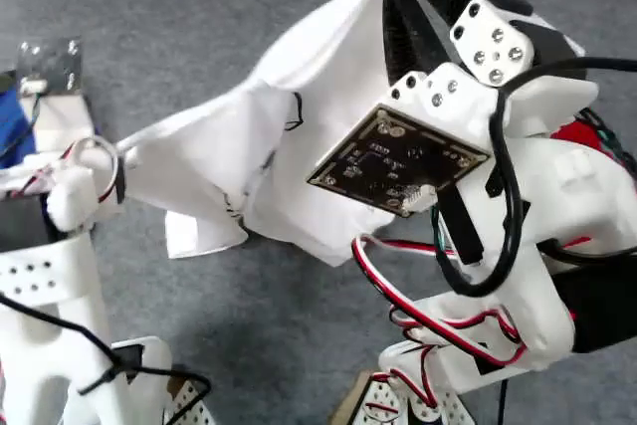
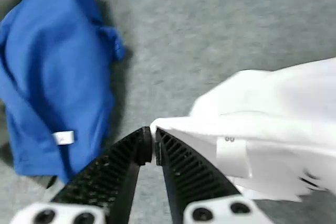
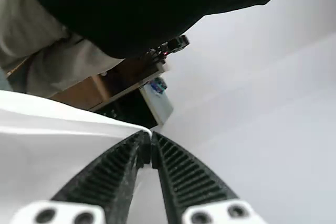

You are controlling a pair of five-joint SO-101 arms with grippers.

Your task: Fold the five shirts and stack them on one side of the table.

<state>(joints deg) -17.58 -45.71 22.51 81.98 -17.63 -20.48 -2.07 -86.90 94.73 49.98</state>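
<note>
Stretching the white fabric shirt [image 1: 299, 97] above the grey table [image 1: 289, 345], the left hand [image 2: 154, 145] and right hand [image 3: 151, 148] each clamp an edge; lower both evenly, keeping it taut, clear of the blue cloth shirt [image 2: 52, 77].

Nothing can be read for certain. A sewn-in tag [image 2: 231, 156] on the white shirt [image 2: 283, 108] bears a small dark mark, perhaps two rounded characters, too blurred to tell. The blue shirt [image 2: 52, 77] carries a white label [image 2: 64, 137] with no legible print. In the high view, the circuit board [image 1: 398, 161] shows tiny white markings, too small to read, and a dark printed line [image 1: 295, 111] on the white shirt is partly lost in a fold.
</note>
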